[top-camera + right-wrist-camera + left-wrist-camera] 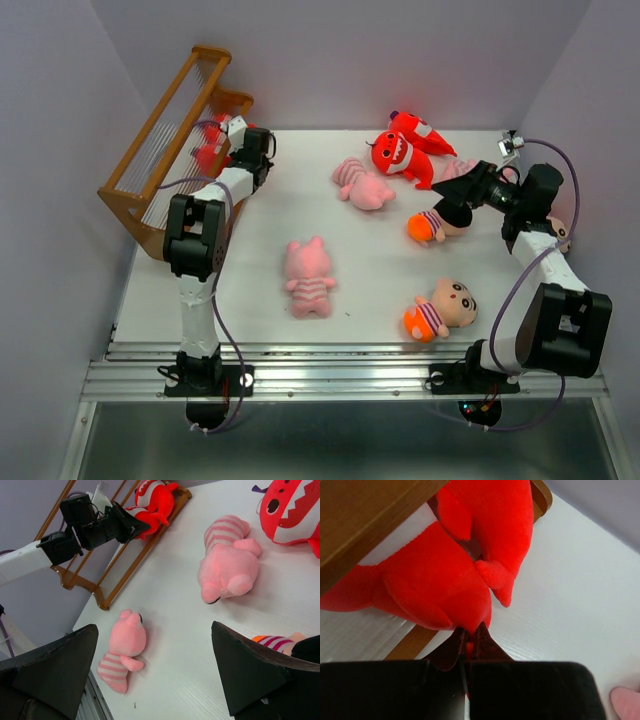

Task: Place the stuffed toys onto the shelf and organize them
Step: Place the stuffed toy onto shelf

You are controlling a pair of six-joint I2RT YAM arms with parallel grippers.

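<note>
The brown wooden shelf (160, 150) stands at the far left. My left gripper (222, 150) reaches to its lowest tier and is shut on a fold of a red monster (420, 585), which lies against the rail; a second red monster (490, 525) lies beside it. The right wrist view shows this gripper (142, 527) at the red toys (152, 502). My right gripper (452, 200) hovers open and empty over the table, by a boy doll (432, 226). Two pink pigs (308, 277) (362, 183), two more red monsters (400, 155) (422, 132) and another boy doll (442, 308) lie on the table.
A pink toy (460, 168) lies partly hidden behind my right gripper. A tan toy (558, 232) peeks from behind the right arm. Grey walls close in on both sides. The table's front edge has a metal rail (340, 375).
</note>
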